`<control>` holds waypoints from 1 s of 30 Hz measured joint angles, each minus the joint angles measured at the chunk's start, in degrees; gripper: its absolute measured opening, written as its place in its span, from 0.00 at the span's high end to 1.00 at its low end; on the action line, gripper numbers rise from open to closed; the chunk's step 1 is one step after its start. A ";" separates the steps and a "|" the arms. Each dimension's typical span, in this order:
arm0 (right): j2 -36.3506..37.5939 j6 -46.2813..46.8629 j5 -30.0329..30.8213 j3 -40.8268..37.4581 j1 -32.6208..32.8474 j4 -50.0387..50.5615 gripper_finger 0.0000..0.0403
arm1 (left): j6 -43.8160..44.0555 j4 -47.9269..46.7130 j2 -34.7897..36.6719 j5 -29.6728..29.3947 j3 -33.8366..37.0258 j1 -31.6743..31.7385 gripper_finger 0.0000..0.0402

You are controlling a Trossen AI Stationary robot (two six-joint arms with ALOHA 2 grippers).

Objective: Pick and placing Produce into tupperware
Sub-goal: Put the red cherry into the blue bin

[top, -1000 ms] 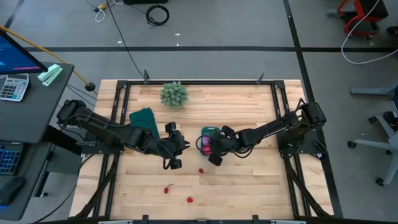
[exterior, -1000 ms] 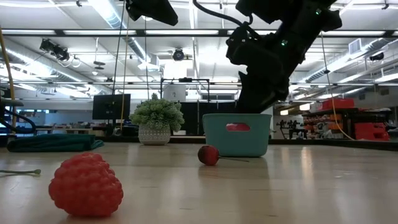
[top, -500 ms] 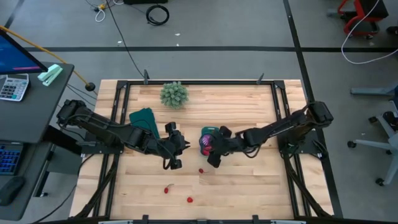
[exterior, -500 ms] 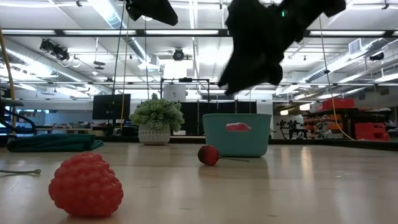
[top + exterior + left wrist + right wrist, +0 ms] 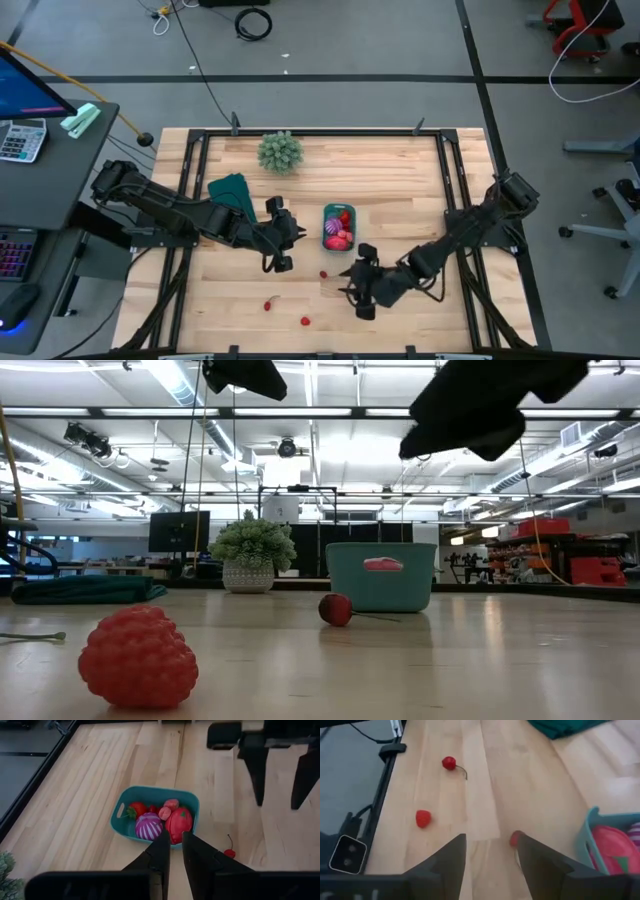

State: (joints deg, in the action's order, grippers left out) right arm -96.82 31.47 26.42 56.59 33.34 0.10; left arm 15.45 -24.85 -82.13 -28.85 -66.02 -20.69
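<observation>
The teal tupperware (image 5: 338, 227) stands mid-table and holds several red and pink produce pieces plus a purple striped one (image 5: 149, 827). A red cherry (image 5: 323, 273) lies on the wood just near-side of it. Two more red pieces (image 5: 268, 304) (image 5: 305, 321) lie closer to the near edge. My right gripper (image 5: 360, 290) hovers open above the table, on the near-right side of the tub. In its wrist view the cherry (image 5: 515, 838) lies just ahead of its fingers. My left gripper (image 5: 283, 252) hangs shut and empty to the left of the tub.
A spiky pale-green plant ball (image 5: 280, 151) stands at the far edge. A dark green piece (image 5: 230, 190) lies at the left, beside my left arm. Bare wood runs along the table's right half and near edge. A black frame rail (image 5: 455, 190) borders the table.
My right gripper has swung away from above the tub toward the table's near edge and risen slightly, turning as it went. The tub's contents now show uncovered. My left arm has kept still.
</observation>
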 joint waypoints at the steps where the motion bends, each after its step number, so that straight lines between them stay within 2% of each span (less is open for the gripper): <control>1: 0.00 -0.02 1.17 -0.23 0.60 -0.14 0.54 | 0.00 0.01 0.00 0.00 0.02 0.00 0.85; 7: -1.57 -0.12 2.24 -0.32 1.23 -0.15 0.54 | 0.02 0.44 0.00 -0.01 0.02 -0.02 0.87; 17: -10.41 -0.16 1.92 -0.36 -1.43 -2.53 0.54 | -0.03 0.62 0.00 0.00 0.02 -0.02 0.87; 22: -13.52 -0.14 -1.84 -0.36 -3.70 -5.40 0.54 | 0.26 0.55 0.00 0.01 0.02 -0.02 0.85; 30: -16.85 -0.15 -3.44 -0.28 -6.17 -6.67 0.54 | 0.43 -0.02 0.00 1.29 0.02 -1.78 0.87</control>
State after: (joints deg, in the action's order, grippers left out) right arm -113.67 31.32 22.98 56.31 27.16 -6.57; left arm 15.88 -24.87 -82.13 -27.56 -66.00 -22.47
